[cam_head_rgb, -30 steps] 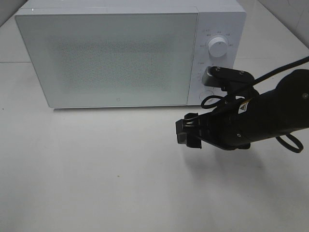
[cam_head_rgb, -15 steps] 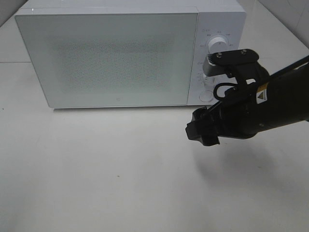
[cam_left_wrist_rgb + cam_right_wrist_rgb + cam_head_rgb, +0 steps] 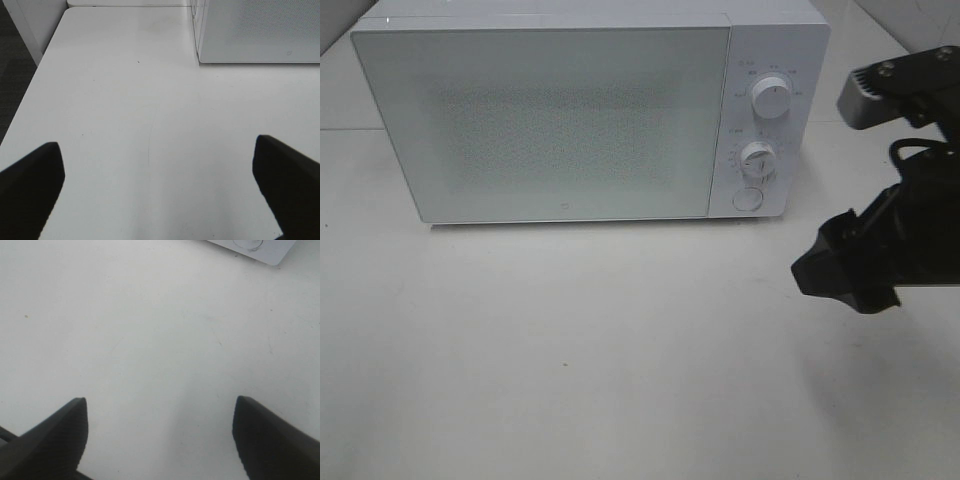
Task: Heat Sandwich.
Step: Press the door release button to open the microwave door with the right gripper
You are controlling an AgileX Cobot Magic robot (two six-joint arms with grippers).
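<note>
Exterior high view: no sandwich anywhere in sight. It may sit behind the shut door of the microwave (image 3: 570, 120), I can't tell. Off by the dials the right gripper (image 3: 159, 437) hangs spread and empty; left gripper (image 3: 160, 192) too, so heating is done or pending.

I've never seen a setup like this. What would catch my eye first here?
First, the big white microwave at the back of the white table, its door shut and two dials on its right side. Next, the bulky black right gripper, hovering above the table in front of the microwave's right end, jaws open and holding nothing.
</note>
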